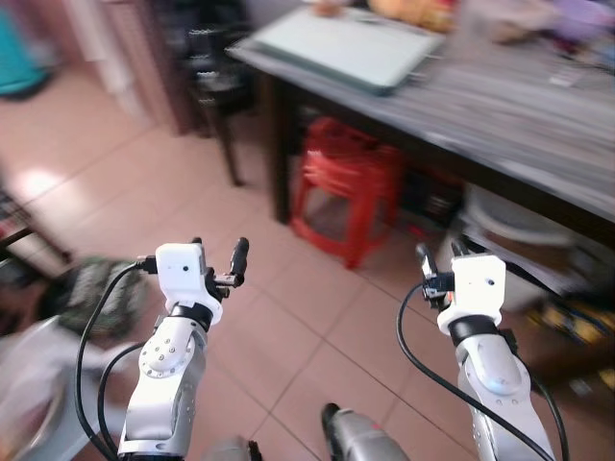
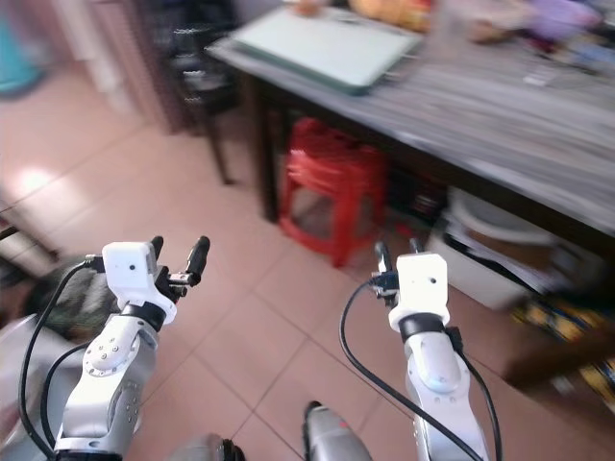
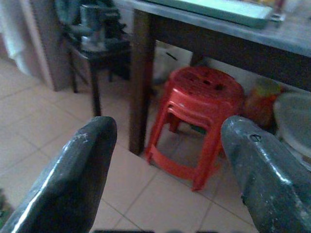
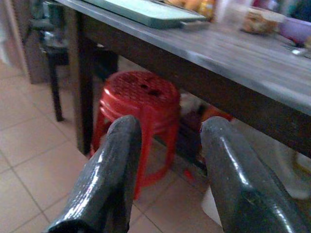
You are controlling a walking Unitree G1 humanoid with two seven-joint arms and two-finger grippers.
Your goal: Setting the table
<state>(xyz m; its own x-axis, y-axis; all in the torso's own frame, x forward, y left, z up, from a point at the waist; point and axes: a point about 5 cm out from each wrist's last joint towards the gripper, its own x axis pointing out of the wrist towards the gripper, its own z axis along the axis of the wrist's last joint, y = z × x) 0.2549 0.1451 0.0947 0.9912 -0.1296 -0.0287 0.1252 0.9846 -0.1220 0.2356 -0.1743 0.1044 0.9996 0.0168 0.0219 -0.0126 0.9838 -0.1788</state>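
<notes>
Both tools sit low in the frame over the tiled floor (image 1: 317, 317): the left tool (image 1: 219, 257) at lower left with its fingers spread wide and nothing between them, the right tool (image 1: 441, 255) at lower right, narrowly parted and also bare. Well beyond them, the dark desk (image 1: 519, 115) runs across the upper right, a pale green tray (image 1: 341, 46) at its near corner. Under it stands a red stool (image 1: 344, 187).

Counts in the room

One dark wooden table with a grey top (image 1: 500, 115), one pale green rectangular tray (image 1: 336, 43) on it, one stack of red plastic stools (image 1: 346, 187) beneath, two black-fingered grippers.
</notes>
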